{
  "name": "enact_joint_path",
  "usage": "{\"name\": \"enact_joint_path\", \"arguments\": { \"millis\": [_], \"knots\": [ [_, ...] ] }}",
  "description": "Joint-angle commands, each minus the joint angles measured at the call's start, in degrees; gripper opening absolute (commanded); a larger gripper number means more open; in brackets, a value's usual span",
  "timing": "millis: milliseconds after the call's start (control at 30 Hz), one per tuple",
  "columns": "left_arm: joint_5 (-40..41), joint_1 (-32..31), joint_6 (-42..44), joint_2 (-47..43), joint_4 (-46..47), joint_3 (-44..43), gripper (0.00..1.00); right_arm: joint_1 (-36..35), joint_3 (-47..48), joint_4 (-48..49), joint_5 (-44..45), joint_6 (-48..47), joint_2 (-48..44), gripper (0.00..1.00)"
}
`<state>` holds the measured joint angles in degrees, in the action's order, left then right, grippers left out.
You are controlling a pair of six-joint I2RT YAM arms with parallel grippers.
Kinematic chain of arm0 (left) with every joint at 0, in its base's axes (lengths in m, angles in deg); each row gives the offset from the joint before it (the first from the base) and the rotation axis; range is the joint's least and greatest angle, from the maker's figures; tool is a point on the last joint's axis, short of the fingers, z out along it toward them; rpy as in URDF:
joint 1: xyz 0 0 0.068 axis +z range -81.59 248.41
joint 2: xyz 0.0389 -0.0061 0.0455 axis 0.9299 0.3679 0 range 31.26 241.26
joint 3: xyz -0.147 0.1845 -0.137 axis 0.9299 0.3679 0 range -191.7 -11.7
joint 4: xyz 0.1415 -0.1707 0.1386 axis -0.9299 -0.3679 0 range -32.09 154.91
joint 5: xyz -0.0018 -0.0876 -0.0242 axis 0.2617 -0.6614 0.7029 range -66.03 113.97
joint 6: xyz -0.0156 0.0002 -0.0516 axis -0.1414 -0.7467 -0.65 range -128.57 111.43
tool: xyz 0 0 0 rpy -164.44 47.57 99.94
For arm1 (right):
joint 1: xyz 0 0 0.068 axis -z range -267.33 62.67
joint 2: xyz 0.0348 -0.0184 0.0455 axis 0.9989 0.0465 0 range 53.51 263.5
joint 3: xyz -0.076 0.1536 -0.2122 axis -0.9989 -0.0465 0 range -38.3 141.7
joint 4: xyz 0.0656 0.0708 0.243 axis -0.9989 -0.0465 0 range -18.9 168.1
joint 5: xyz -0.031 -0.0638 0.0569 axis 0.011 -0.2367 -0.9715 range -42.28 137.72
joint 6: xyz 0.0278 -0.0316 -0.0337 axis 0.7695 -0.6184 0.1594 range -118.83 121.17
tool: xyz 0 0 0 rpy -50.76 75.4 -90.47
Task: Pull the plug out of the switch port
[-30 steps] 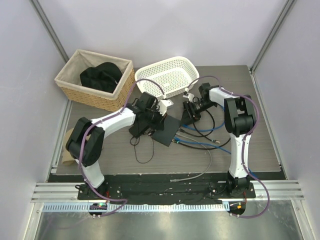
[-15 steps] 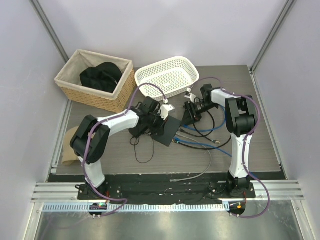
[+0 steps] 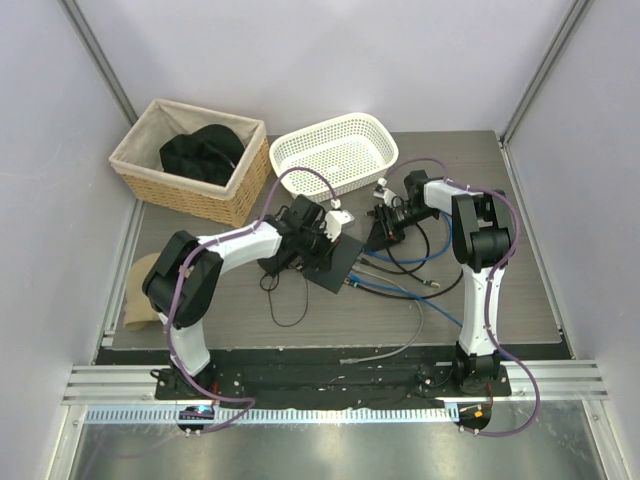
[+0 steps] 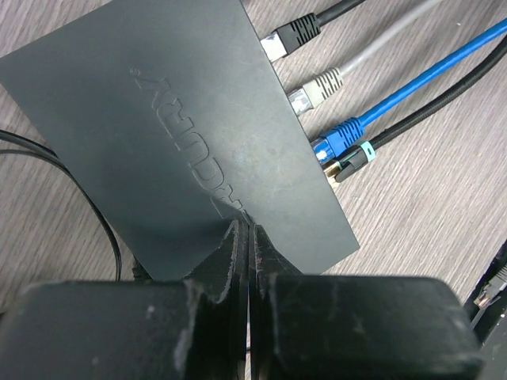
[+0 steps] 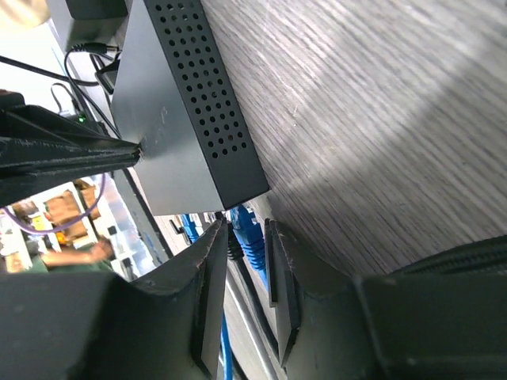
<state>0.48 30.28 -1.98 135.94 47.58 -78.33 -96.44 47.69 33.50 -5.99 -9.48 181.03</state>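
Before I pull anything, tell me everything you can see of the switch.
The switch is a flat, matte black rectangular box, plastic by its look, with embossed lettering on top and a perforated side wall. It lies flat on the grey wood-grain table. Along one edge sit a black plug, grey plug, blue plug and teal-collared plug. The shut left hand rests its tip on the top.

You face a grey wood-grain surface (image 3: 520, 290) enclosed by plain pale lilac walls (image 3: 330, 60) on three sides. Note the slanted metal posts (image 3: 98, 60) at the rear corners and the aluminium rail (image 3: 570, 380) along the near edge; lighting is even
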Motion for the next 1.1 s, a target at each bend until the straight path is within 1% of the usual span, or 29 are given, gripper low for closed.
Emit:
{"name": "enact_joint_path", "arguments": {
  "millis": [0, 67, 233, 300, 333, 433, 467, 533, 633, 767, 867, 1067],
  "knots": [
    [2.48, -0.81, 0.62, 2.8, -2.8, 0.1, 0.0, -0.83, -1.1, 1.09, 9.24, 1.25, 4.48, 0.33],
    [2.48, -0.89, 0.71, 2.89, -2.72, -0.08, 0.0, -0.92, -0.57, 1.18, 9.15, 2.47, 4.92, 0.34],
    [2.66, -0.89, 0.53, 3.51, -3.07, -0.87, 0.0, -1.0, -0.21, 1.18, 10.56, 3.45, 5.45, 0.33],
    [2.83, -0.89, 0.53, 3.68, -2.98, -1.22, 0.0, -1.09, -0.65, 1.01, 11.35, 3.36, 5.54, 0.3],
    [2.74, -0.89, 0.53, 3.95, -3.07, -1.57, 0.0, -1.27, -0.83, 0.74, 11.61, 3.1, 5.54, 0.27],
    [2.83, -0.98, 0.44, 4.3, -3.07, -2.18, 0.0, -1.62, -1.62, 0.39, 12.75, 2.31, 5.46, 0.22],
    [2.83, -0.98, 0.53, 4.56, -3.07, -2.36, 0.0, -1.79, -1.97, 0.39, 13.37, 2.39, 5.63, 0.18],
    [3.01, -0.98, 0.44, 4.65, -3.07, -2.71, 0.0, -1.8, -2.24, 0.48, 14.51, 3.18, 5.89, 0.14],
    [3.36, -0.98, 0.53, 4.74, -2.98, -2.8, 0.0, -1.8, -2.41, 0.83, 14.95, 4.67, 6.33, 0.1],
    [3.27, -1.07, 0.53, 4.57, -2.98, -2.63, 0.0, -1.8, -2.59, 2.15, 15.13, 6.08, 5.11, 0.08],
    [3.27, -1.24, 0.53, 4.57, -2.89, -2.45, 0.0, -1.71, -1.89, 2.41, 15.74, 6.35, 4.66, 0.01],
    [3.97, -1.68, 1.14, 4.74, -2.81, -2.8, 0.0, -1.97, -2.32, -0.49, 16.53, 3.98, 4.4, 0.01]
  ]
}}
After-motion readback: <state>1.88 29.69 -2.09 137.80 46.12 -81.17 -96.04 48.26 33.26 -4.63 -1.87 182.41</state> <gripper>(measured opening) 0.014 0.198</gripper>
